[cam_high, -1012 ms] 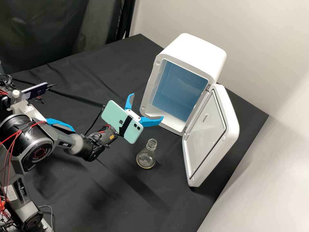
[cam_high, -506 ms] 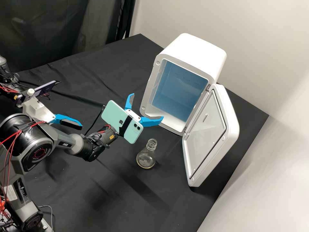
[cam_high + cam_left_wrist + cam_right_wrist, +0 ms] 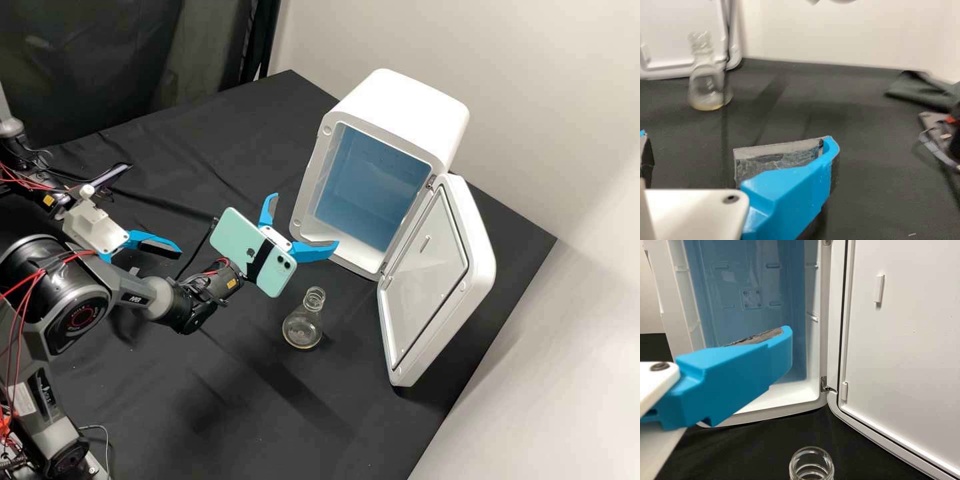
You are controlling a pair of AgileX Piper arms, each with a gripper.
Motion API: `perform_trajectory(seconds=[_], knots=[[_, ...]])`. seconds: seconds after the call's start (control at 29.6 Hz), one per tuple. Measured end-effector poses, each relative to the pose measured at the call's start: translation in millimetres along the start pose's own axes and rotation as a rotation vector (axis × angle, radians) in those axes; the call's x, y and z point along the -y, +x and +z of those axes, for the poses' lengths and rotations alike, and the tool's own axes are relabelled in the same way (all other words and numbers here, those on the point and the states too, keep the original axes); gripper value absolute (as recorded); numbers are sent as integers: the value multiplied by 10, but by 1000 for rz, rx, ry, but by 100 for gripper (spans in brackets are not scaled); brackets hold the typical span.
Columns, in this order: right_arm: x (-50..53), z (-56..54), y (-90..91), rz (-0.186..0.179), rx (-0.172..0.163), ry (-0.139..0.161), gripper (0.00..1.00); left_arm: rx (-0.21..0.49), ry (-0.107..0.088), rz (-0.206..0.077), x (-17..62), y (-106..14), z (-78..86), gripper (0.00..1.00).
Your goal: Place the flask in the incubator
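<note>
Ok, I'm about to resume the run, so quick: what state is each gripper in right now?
Left gripper: open, holding nothing.
Right gripper: open wide, holding nothing.

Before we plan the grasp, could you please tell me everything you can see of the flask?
The flask is a small conical one of what looks like clear glass, with a wide round base, a narrow ridged neck and an open, uncapped mouth. It looks empty apart from a faint yellowish tint at the bottom. It stands upright on the black bench, just in front of the open incubator. Only the bench touches it.
</note>
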Motion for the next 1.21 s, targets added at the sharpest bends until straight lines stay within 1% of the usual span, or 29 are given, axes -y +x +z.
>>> perform_trajectory(seconds=[0.03,0.1,0.24,0.44,0.71,0.81,0.88,0.98,1.08,1.21], knots=[[0,0,0,0,0,0,100,-15,-3,-3,5,3,-50,100],[0,0,0,0,0,0,100,-47,-10,-20,18,9,-143,100],[0,0,0,0,0,0,100,-88,-22,-15,-23,27,-262,100],[0,0,0,0,0,0,100,-105,-26,-24,-11,48,-320,100],[0,0,0,0,0,0,100,-130,-30,-16,-37,30,-420,100],[0,0,0,0,0,0,100,-144,-34,-4,-71,37,-467,100],[0,0,0,0,0,0,100,-143,-31,3,-91,46,-483,100],[0,0,0,0,0,0,100,-154,-32,15,-126,40,-524,100],[0,0,0,0,0,0,100,-162,-31,35,-185,17,-557,100],[0,0,0,0,0,0,100,-165,-23,59,-261,-7,-594,100]])
